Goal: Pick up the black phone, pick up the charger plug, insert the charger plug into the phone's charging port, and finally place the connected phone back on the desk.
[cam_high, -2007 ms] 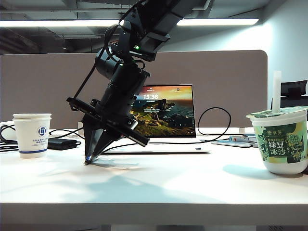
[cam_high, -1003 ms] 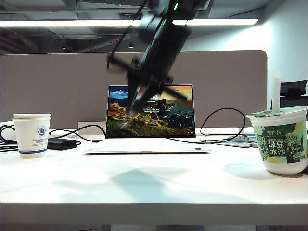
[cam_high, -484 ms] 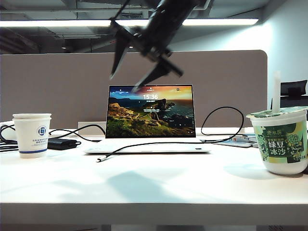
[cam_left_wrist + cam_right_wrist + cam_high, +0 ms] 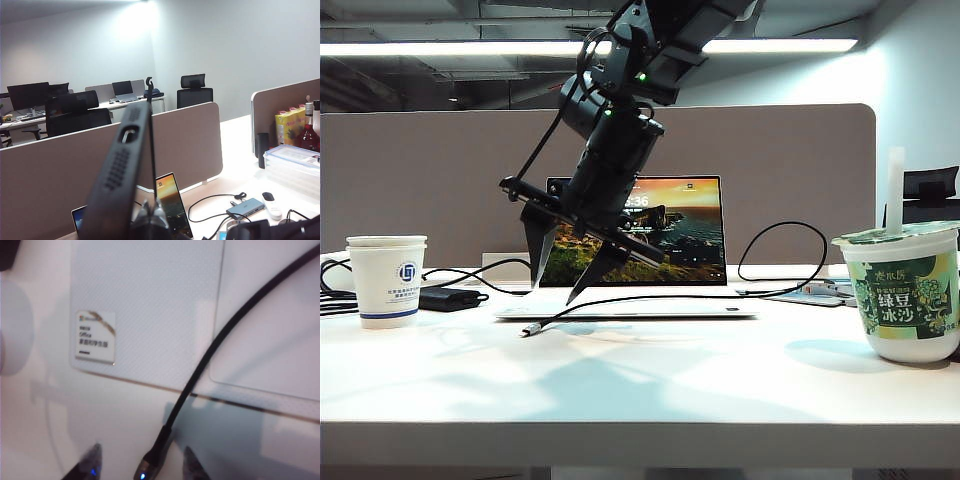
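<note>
The right hand (image 4: 558, 285) hangs over the white worktop (image 4: 640, 380) in front of the open laptop (image 4: 632, 250), its two dark fingers spread apart and pointing down with nothing between them. Just below it, the charger plug (image 4: 531, 328) lies on the worktop at the end of its thin black cable (image 4: 650, 300), which runs back across the laptop's front edge and loops up to the right. From the right wrist view the plug (image 4: 150, 465) sits between the two fingertips (image 4: 90, 460), so the hand looks lined up over it but not yet touching.

The left hand (image 4: 145, 220) is closed on the black phone (image 4: 120, 165), held up edge-on well above the worktop, with its short edge and the oblong charging port (image 4: 128, 133) facing the wrist camera. This arm is not in the exterior view.

I would judge the plug a fiddly thing to take — light, small and smooth metal at the tip, on a springy cable that will tug and twist it once lifted. The dark collar just behind the tip looks the best place to pinch, leaving the metal end free for the port. Gripped too far back on the cable, the tip would likely droop and wander. The phone is stiff and its matte case should give decent purchase — though held by one end it could pivot under pushing.
</note>
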Robot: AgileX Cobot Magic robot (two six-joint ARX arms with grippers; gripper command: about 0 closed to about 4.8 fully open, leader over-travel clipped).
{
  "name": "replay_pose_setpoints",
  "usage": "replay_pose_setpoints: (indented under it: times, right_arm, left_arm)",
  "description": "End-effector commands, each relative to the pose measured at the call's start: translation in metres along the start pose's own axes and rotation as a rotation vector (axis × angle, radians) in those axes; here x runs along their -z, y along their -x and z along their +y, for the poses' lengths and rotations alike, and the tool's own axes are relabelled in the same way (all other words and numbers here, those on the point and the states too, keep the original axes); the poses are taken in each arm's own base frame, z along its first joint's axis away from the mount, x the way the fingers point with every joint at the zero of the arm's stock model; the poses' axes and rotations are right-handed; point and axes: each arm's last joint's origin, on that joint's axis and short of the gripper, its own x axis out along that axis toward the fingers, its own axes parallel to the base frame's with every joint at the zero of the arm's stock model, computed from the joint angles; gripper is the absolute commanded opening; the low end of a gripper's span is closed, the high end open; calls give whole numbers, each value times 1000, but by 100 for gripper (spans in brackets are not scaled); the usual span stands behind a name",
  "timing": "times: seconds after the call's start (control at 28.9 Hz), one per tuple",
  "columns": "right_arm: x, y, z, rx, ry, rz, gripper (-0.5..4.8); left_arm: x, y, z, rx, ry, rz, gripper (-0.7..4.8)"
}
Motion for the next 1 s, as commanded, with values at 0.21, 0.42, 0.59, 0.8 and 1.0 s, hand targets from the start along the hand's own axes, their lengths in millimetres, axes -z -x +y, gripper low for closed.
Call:
replay_pose_setpoints:
  times: [0.21,0.42,0.59,0.8,1.0]
  right_arm:
    - [4,-26,-8,60,-2,-17,193]
    - [6,-31,-10,71,72,-4,-6]
    - [4,-19,-18,118,144,51,-6]
    - [-8,37,-50,208,225,241,-6]
    - [-20,82,-71,237,291,293,-6]
  left_arm:
    - [-9,2,1,-4,-1,-61,-7]
    - [-8,2,1,-5,-1,-60,-7]
    - [-8,2,1,-4,0,-57,-7]
    - [-8,2,1,-4,0,-57,-7]
    - [-8,2,1,-5,0,-58,-7]
